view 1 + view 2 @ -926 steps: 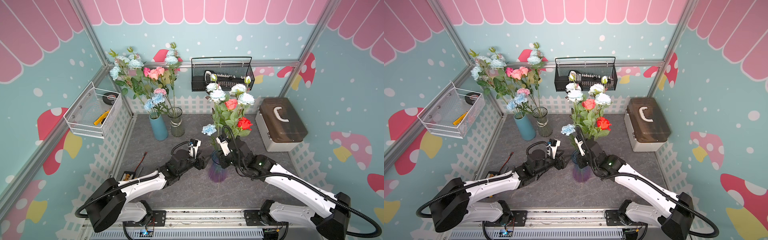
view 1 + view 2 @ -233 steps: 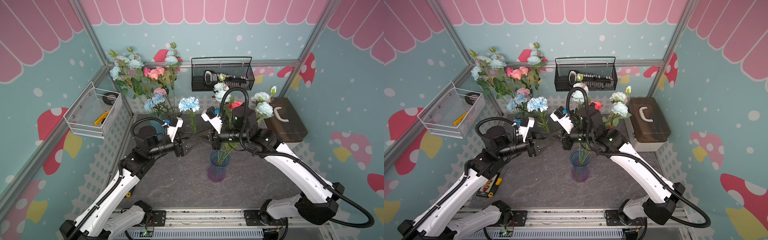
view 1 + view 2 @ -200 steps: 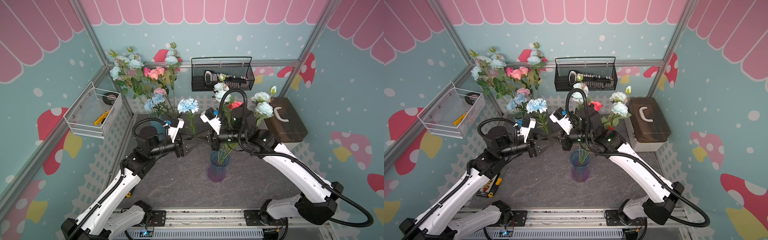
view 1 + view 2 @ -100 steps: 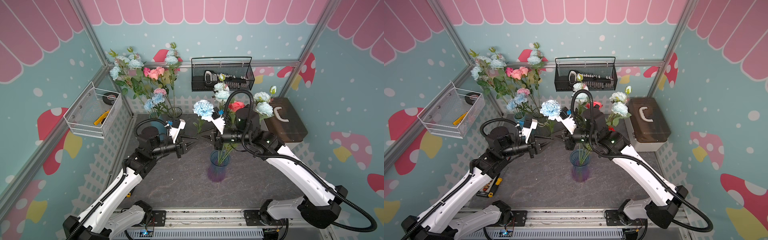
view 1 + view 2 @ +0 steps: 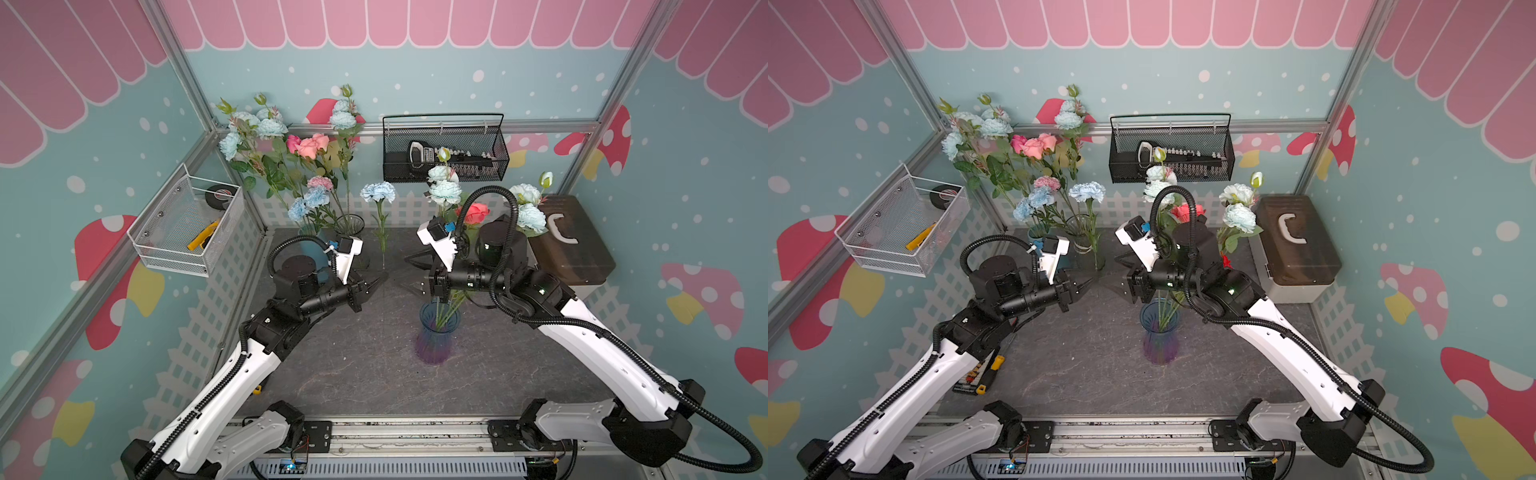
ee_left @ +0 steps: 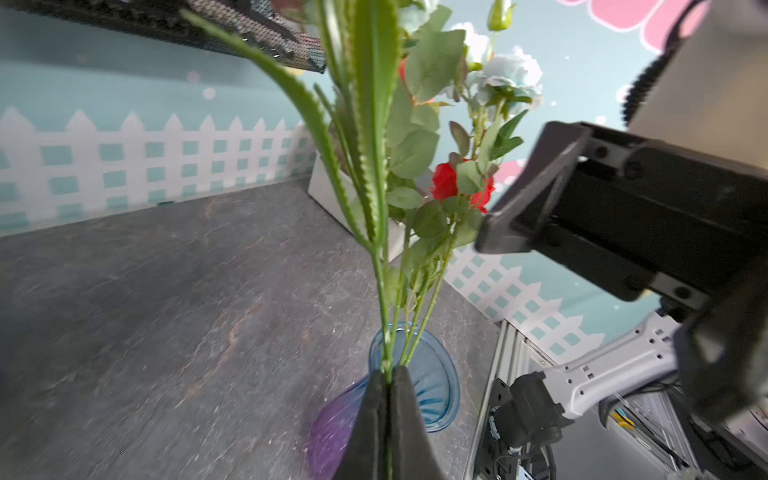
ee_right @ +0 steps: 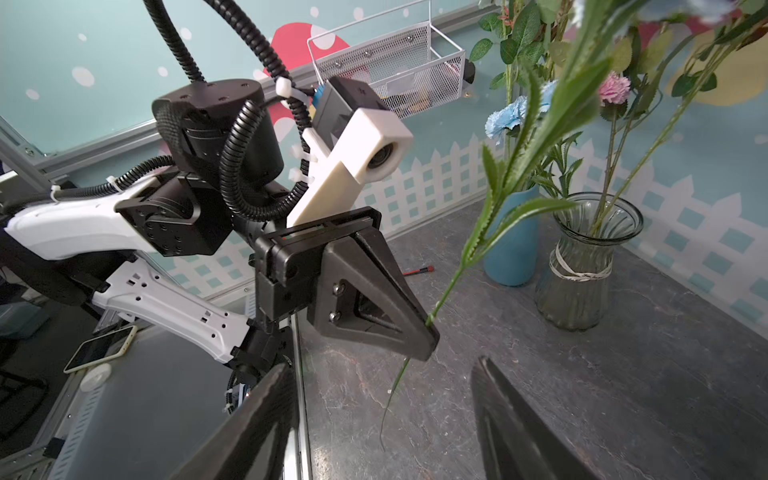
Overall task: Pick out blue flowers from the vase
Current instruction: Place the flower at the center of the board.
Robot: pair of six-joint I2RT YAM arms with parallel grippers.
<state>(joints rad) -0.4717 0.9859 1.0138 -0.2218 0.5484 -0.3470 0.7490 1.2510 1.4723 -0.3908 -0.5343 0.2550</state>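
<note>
Out over the middle of the worktop (image 5: pixel 332 374), the handover is done. The left pincer (image 5: pixel 380 281) is now pressed together on the lower stem of the blue carnation (image 5: pixel 377 192); a second ago it was spread and waiting. The right pincer (image 5: pixel 411 274) was the one clamping that stem, and now its fingers stand wide apart just beside it, touching nothing.

The bloom has shifted too. Half a second back it leaned in by the right arm's camera. Now it stands nearly upright above the left pincer, in front of the white fence (image 5: pixel 403 210) and near the glass vase (image 5: pixel 351 224) at the back.

From the right wrist, the left pincer (image 7: pixel 428 336) bites the green stem and a thin tail hangs below it. From the left wrist, the shut tips (image 6: pixel 388 374) hold the stem in front of the vase (image 6: pixel 436 374).

The carnation is well clear of that purple-blue vase (image 5: pixel 434 336). Inside it, the other blue flowers (image 5: pixel 444 192) and the red rose (image 5: pixel 473 212) stay where they were.
</note>
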